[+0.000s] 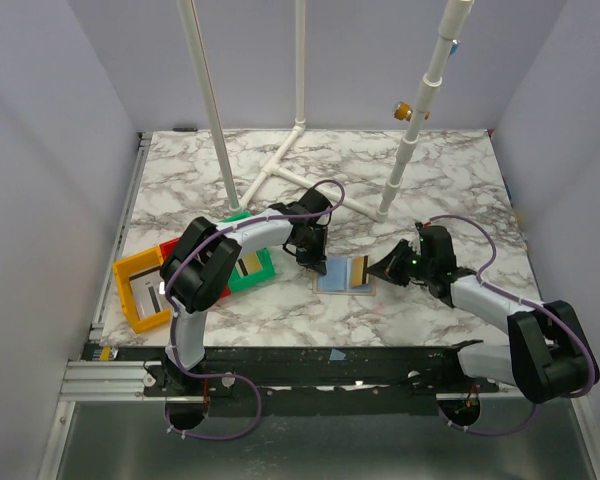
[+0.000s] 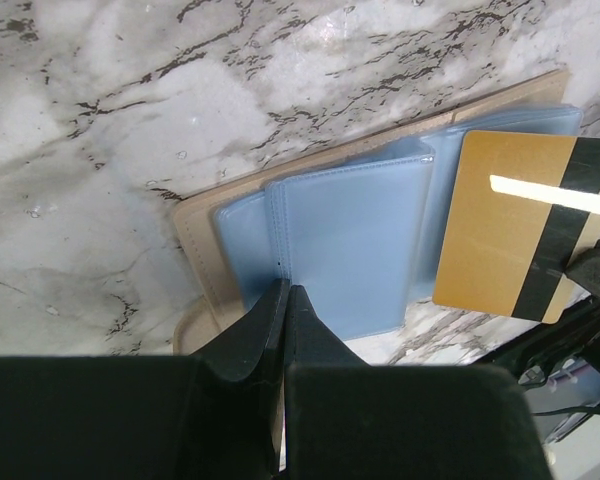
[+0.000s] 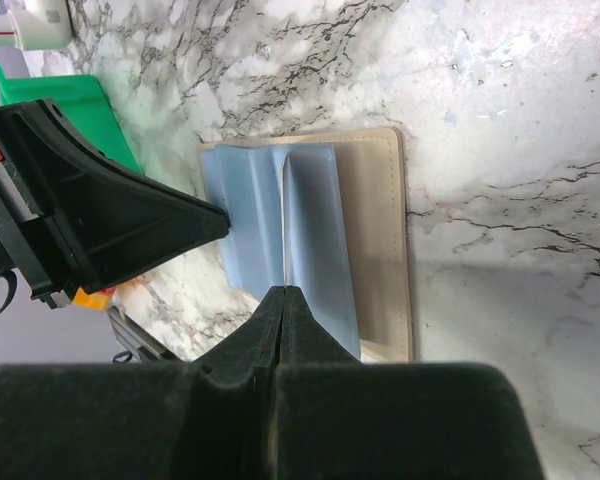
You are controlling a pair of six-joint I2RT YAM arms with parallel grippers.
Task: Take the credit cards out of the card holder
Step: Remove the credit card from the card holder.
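Midway across the marble tabletop, the card holder lies open between two fully closed tools, the left tool at its blue sleeve, the right tool at the edge of a gold card.

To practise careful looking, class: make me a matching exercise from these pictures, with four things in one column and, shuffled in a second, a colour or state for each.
Things:
1 card holder
2 card
3 left pincer
4 leftmost bin

Colour or state:
a yellow
b shut
c gold, dark stripe
d beige, blue sleeves

Pairs: 1-d; 2-c; 3-b; 4-a
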